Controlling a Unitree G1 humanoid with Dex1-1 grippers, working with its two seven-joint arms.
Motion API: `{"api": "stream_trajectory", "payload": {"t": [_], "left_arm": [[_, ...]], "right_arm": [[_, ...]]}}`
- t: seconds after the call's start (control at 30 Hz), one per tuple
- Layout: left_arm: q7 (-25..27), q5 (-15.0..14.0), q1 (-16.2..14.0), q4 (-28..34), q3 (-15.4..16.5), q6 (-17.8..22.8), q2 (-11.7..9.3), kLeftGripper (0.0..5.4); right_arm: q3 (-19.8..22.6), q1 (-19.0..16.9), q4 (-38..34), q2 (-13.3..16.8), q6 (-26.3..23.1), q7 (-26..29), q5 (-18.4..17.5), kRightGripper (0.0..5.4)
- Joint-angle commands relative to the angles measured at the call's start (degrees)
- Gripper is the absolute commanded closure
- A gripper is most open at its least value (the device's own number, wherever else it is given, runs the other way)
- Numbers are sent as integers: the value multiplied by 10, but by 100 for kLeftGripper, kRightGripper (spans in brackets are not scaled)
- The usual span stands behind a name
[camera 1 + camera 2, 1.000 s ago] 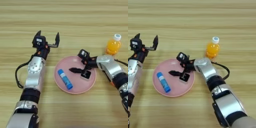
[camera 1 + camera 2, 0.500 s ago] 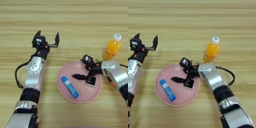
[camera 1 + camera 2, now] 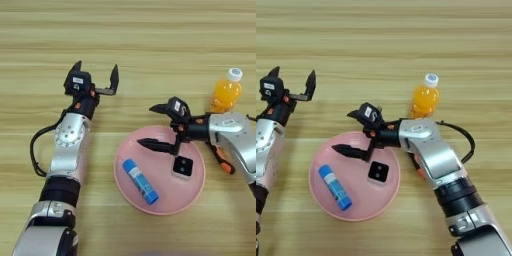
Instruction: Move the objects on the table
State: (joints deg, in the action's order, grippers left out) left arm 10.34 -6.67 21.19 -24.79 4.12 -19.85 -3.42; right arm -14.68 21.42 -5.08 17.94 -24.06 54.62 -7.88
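The left gripper [image 3: 95, 76] waits open above the table [image 3: 128, 35]. The pink plate [image 3: 131, 186] has slid closer, carrying the glue stick [image 3: 140, 181] and black block [image 3: 183, 166]. The right gripper [image 3: 160, 127], still open, has lifted; the juice bottle [image 3: 226, 91] stands beside it.

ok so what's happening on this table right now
The right gripper is open over the pink plate, fingers spread above the rim, holding nothing. A black square block and a blue glue stick lie apart in the plate. The left gripper is open and idle over bare table, up and left of the plate. An orange-juice bottle stands upright to the plate's upper right.
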Motion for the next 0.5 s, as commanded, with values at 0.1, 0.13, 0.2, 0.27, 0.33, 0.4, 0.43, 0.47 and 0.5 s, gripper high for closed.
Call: {"api": "stream_trajectory", "payload": {"t": [0.1,0.13,0.2,0.27,0.33,0.4,0.43,0.47,0.5], "left_arm": [[-2,8,8,-7,-4,-4,0,0],[-2,9,8,-7,-4,-4,0,0],[-3,9,8,-8,-4,-5,1,0],[-3,9,9,-9,-4,-5,1,0],[-4,9,11,-11,-4,-5,1,0],[-4,9,12,-13,-4,-6,1,0],[-4,9,12,-14,-4,-6,1,0],[-4,9,13,-15,-4,-7,1,0],[-3,9,13,-16,-3,-7,0,0]], "right_arm": [[25,-8,-106,45,-50,7,-52,4],[27,-12,-108,59,-47,17,-56,4],[30,-18,-98,89,-38,33,-57,4],[30,-23,-88,115,-34,46,-54,4],[29,-39,-87,145,-25,66,-56,4],[27,-54,-85,164,-15,76,-55,4],[27,-59,-84,170,-13,78,-55,4],[27,-66,-85,177,-10,81,-55,4],[26,-71,-86,182,-7,83,-55,4]]}}
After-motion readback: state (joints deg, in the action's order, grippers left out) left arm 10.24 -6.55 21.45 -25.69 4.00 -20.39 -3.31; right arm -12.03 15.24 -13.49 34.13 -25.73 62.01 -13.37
